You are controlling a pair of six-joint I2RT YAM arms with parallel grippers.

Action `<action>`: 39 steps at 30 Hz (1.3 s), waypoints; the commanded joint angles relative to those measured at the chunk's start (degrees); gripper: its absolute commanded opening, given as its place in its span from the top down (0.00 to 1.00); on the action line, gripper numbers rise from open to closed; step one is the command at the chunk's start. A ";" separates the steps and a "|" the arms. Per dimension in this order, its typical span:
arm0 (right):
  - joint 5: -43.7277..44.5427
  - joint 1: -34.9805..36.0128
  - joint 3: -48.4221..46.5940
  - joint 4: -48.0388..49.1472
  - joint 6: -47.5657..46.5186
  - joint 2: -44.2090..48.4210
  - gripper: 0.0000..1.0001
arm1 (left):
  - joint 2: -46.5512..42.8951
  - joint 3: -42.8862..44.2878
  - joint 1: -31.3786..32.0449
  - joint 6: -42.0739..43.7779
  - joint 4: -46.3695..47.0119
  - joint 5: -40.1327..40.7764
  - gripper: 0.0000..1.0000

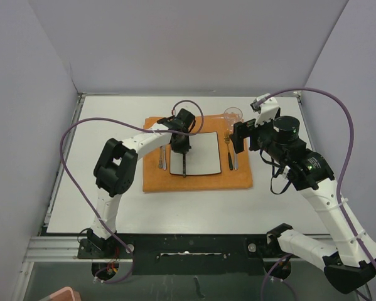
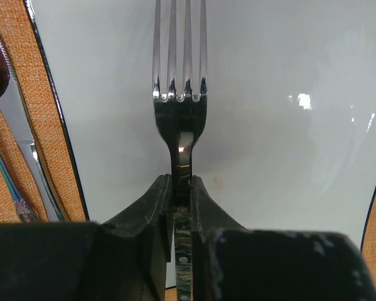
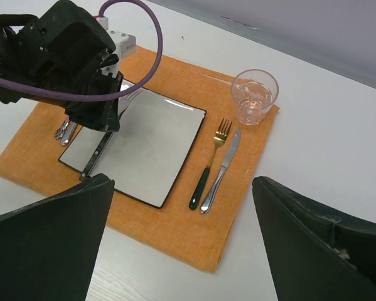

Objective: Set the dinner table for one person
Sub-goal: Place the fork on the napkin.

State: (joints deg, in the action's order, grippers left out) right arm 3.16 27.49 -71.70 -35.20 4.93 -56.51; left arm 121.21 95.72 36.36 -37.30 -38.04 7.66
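Observation:
My left gripper (image 2: pixel 181 185) is shut on the dark riveted handle of a steel fork (image 2: pixel 179 63). The fork's tines point out over the square white plate (image 2: pixel 282 125). From above, that gripper (image 1: pixel 180 145) hangs over the plate's (image 1: pixel 203 153) left half, and the fork handle (image 1: pixel 185 166) reaches toward the near rim. The plate lies on an orange mat (image 1: pixel 200 182) on the dinner table (image 1: pixel 112 207). My right gripper (image 1: pixel 240 138) stands wide open above the mat's right edge, holding nothing; between its fingers (image 3: pixel 49 251) I see the mat (image 3: pixel 175 232).
A spoon (image 1: pixel 161 157) lies on the mat left of the plate. A gold fork with a green handle (image 3: pixel 211 163) and a knife (image 3: pixel 224 166) lie right of it. A clear glass (image 3: pixel 254 97) stands at the mat's far right corner.

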 commanded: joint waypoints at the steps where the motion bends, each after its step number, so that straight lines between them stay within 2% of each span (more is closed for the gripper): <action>1: -0.94 0.53 -1.17 3.26 0.74 0.77 0.02 | -2.42 0.40 0.16 1.44 -0.55 3.86 1.00; 10: -0.85 0.53 -1.14 2.53 0.37 1.87 0.02 | -13.28 0.00 -0.71 5.77 -4.34 10.45 1.00; 21: -1.33 0.59 -2.24 1.74 -0.45 1.66 0.02 | -28.53 -10.25 -7.57 8.98 -4.98 12.04 1.00; 27: -2.10 0.99 -3.37 1.87 -0.39 0.33 0.02 | -30.89 -16.74 -11.15 8.63 -3.83 8.84 1.00; 35: -2.50 1.05 -2.41 2.50 0.49 0.00 0.02 | -30.55 -23.33 -11.05 6.80 0.86 4.57 1.00; 39: -2.60 1.12 -2.48 2.67 1.06 -0.36 0.02 | -28.58 -23.70 -10.38 7.65 4.10 2.76 1.00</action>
State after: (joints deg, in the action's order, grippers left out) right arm 1.23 28.21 -72.44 -35.24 5.10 -56.64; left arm 92.27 71.44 25.30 -29.76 -40.58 13.17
